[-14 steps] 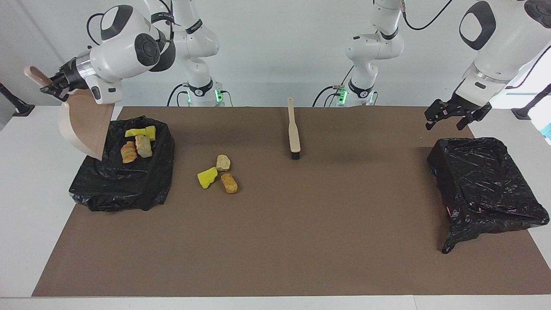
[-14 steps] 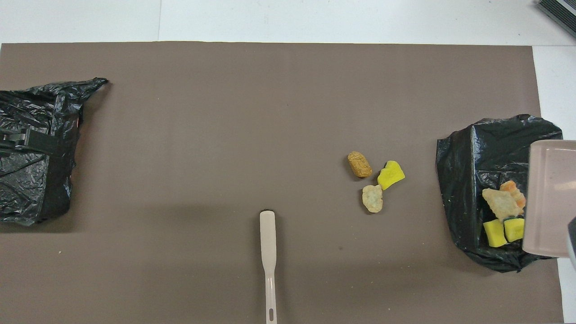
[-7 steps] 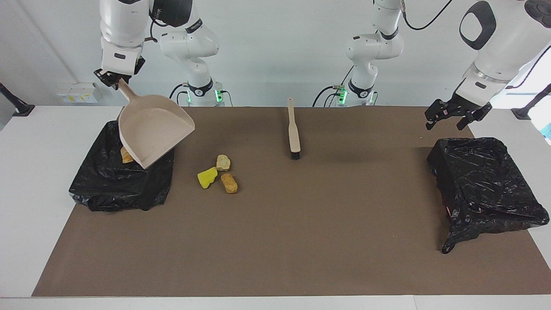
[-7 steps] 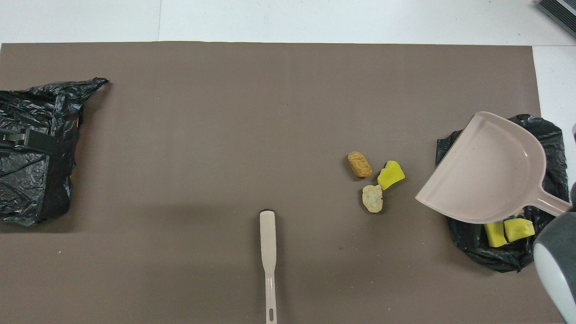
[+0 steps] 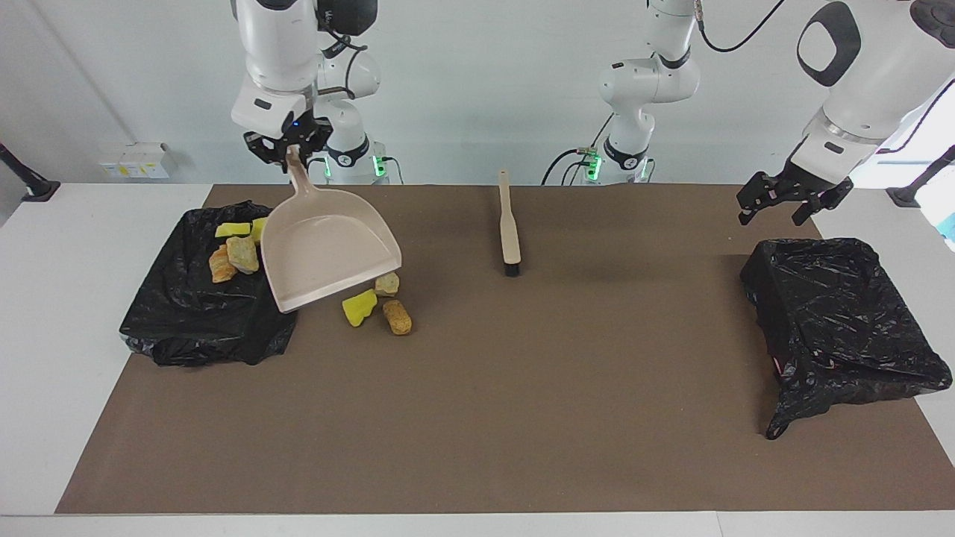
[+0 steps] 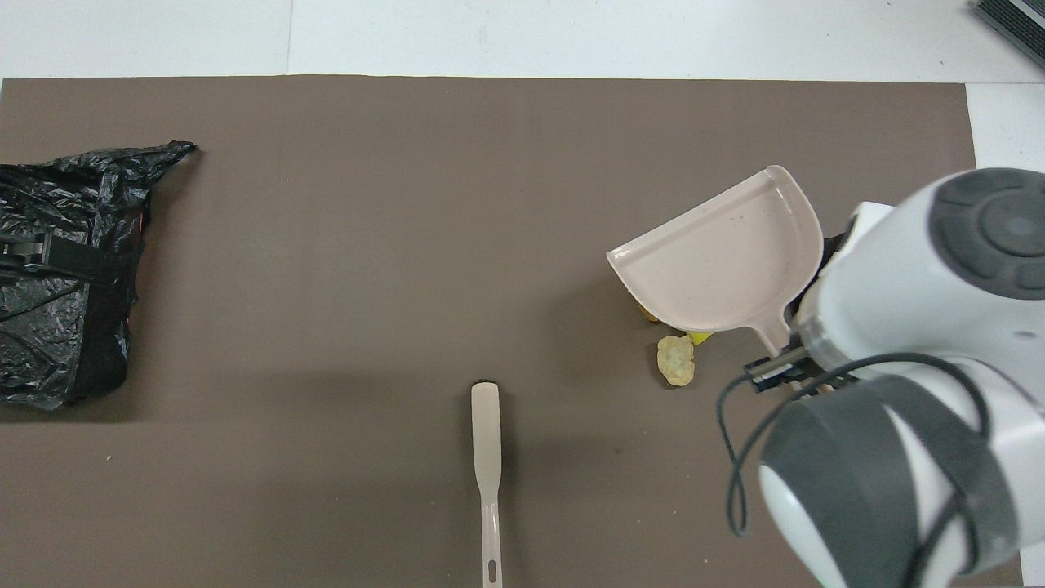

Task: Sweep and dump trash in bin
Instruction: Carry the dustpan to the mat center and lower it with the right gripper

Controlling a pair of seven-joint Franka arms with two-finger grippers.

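Observation:
My right gripper (image 5: 289,147) is shut on the handle of the beige dustpan (image 5: 327,250) (image 6: 722,261). The pan hangs tilted, lip down, over the mat between the bin and three loose pieces of trash. Those are a yellow sponge piece (image 5: 359,307), a beige lump (image 5: 386,283) (image 6: 676,360) and a tan lump (image 5: 398,317). Several more trash pieces (image 5: 235,250) lie in the black-bagged bin (image 5: 201,313) at the right arm's end. In the overhead view the right arm hides that bin. My left gripper (image 5: 791,200) waits open in the air by the second bin.
A brush (image 5: 509,224) (image 6: 486,445) lies on the brown mat (image 5: 522,388) near the robots, bristles pointing away from them. A second black-bagged bin (image 5: 843,321) (image 6: 57,269) stands at the left arm's end.
The right arm swung the dustpan from its tipped pose over the bin toward the middle of the table, above the loose trash. The left arm has not moved.

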